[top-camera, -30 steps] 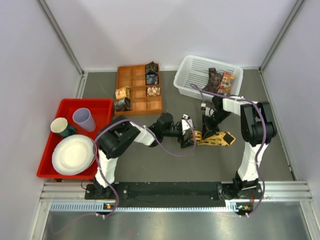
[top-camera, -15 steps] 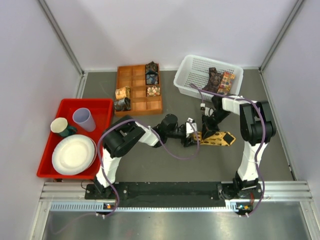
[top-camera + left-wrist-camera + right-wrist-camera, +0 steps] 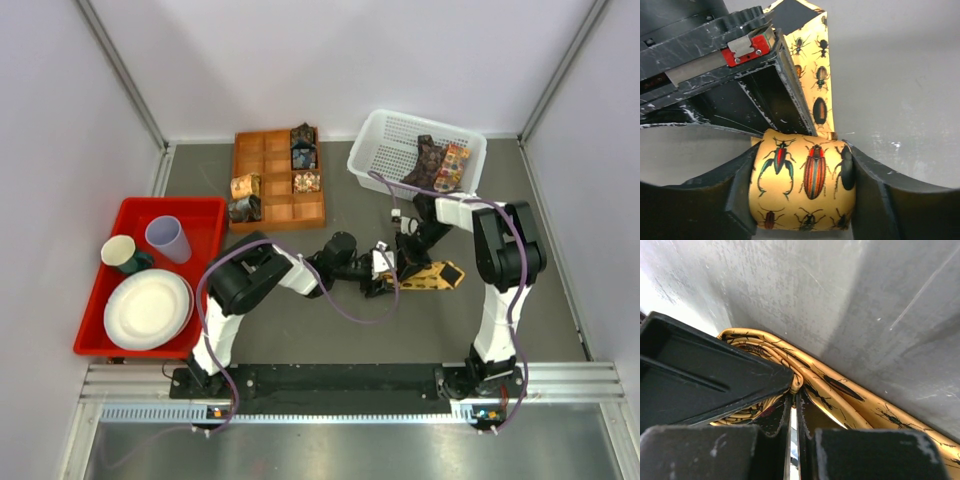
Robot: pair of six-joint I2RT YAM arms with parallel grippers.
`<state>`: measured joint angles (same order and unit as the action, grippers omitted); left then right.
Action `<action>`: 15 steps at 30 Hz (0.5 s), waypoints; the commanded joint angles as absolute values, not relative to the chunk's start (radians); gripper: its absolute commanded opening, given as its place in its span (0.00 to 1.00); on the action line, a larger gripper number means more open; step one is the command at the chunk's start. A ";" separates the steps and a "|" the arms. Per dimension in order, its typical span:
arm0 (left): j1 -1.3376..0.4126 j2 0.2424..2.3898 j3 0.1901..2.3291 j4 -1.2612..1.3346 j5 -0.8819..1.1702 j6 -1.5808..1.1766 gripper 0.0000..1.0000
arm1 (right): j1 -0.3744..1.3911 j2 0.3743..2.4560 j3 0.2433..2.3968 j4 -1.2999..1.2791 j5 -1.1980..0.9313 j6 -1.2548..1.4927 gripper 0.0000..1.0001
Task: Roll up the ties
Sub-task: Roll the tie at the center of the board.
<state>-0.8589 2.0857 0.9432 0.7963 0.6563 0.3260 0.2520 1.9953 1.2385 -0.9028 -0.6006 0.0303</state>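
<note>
Left jaws have narrowed since the earlier frame, clamping the golden tie roll point(image 3: 804, 186) near the basket point(image 3: 366, 168). Right jaws, together, sit at its outer edge. Risk: their withdrawal could drag the coil open.

The grey table point(image 3: 330, 345) holds a red tray point(image 3: 170, 204) at left, a wooden tray point(image 3: 265, 152) upper centre, a white basket point(image 3: 383, 152) upper right, a yellow tie point(image 3: 436, 277) mid-frame.

Your left gripper point(image 3: 384, 272) has slid right at centre frame and narrowed its jaws onto the rolled end of the golden-yellow tie point(image 3: 432, 277). The tie's loose tail and your right gripper point(image 3: 403, 256) have shifted slightly left.
</note>
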 commanded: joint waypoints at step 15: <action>-0.871 2.042 0.985 0.372 0.488 0.356 0.29 | 0.315 2.037 1.281 -0.831 -0.649 0.009 0.02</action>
<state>-0.8654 2.0605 0.9550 0.6945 0.5983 0.3431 0.2554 2.0125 1.2518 -0.9104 -0.6300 0.0296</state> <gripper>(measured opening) 0.524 0.012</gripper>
